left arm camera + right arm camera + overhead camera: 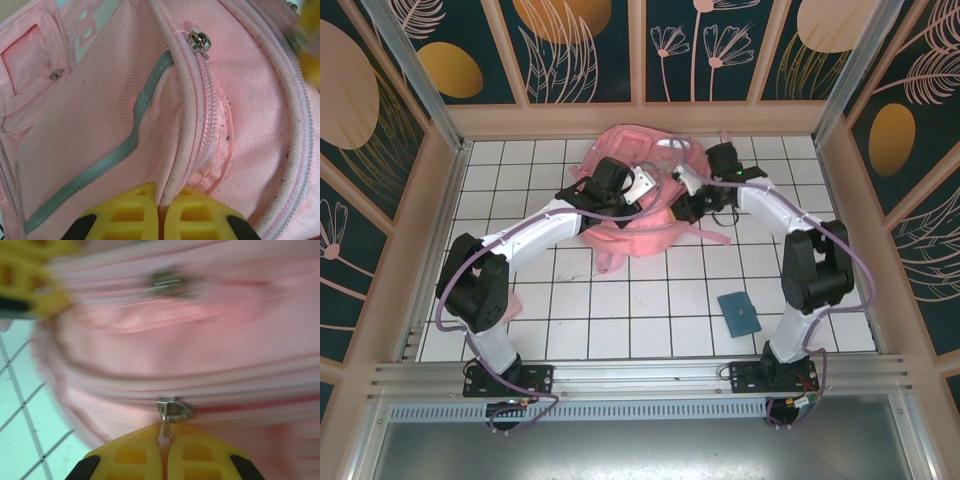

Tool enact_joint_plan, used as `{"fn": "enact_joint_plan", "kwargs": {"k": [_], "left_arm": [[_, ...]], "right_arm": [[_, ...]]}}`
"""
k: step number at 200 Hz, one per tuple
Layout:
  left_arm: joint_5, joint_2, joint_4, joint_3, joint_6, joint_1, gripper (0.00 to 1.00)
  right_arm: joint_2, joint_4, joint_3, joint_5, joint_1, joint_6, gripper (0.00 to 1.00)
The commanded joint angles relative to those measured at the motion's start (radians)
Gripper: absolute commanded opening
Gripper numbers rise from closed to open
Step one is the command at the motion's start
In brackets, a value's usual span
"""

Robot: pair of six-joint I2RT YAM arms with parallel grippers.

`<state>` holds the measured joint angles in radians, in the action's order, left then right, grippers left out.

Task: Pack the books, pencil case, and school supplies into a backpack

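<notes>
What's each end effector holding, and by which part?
The left end effector pinches a fabric fold of the backpack; the right end effector grips its zipper pull.

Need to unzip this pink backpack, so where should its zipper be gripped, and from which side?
Grip the thin pull tab hanging off the metal slider, not the slider itself: the tab is flat, so it can be pinched across its two faces. Come end-on, from the side the tab points toward, as the right gripper does, shut on it.

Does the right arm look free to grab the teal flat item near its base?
Likely not yet: the right hand is shut on the backpack's zipper pull. The teal flat item itself lies unobstructed.
</notes>
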<state>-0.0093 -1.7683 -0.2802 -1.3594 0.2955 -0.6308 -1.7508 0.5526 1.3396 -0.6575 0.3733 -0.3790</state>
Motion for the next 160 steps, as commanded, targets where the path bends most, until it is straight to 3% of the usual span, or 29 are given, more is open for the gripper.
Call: {"fn": "enact_joint_plan", "kwargs": {"k": [1,10,21,46,88,147,154,160], "left_arm": [[-0.031,-0.017,0.151,-0.012,-0.098,0.008,0.0],[-0.029,-0.018,0.159,-0.01,-0.103,0.009,0.0],[-0.027,-0.016,0.168,0.0,-0.107,0.009,0.0],[-0.004,0.008,0.189,0.037,-0.1,0.009,0.0],[0.03,0.032,0.188,0.055,-0.088,0.009,0.0],[0.099,0.039,0.208,0.062,-0.109,0.009,0.0],[0.101,0.042,0.217,0.067,-0.118,0.009,0.04],[0.086,0.046,0.22,0.069,-0.128,0.009,0.14]], "right_arm": [[0.124,-0.097,-0.102,-0.062,0.117,0.133,0.0],[0.164,-0.137,-0.151,-0.054,0.145,0.182,0.02],[0.214,-0.199,-0.213,0.004,0.156,0.28,0.17],[0.306,-0.305,-0.31,0.17,0.11,0.485,0.4],[0.348,-0.347,-0.325,0.203,0.066,0.588,0.47],[0.258,-0.392,-0.307,0.189,0.078,0.696,0.44],[0.248,-0.4,-0.306,0.211,0.075,0.735,0.45],[0.238,-0.413,-0.306,0.229,0.071,0.778,0.45]]}}
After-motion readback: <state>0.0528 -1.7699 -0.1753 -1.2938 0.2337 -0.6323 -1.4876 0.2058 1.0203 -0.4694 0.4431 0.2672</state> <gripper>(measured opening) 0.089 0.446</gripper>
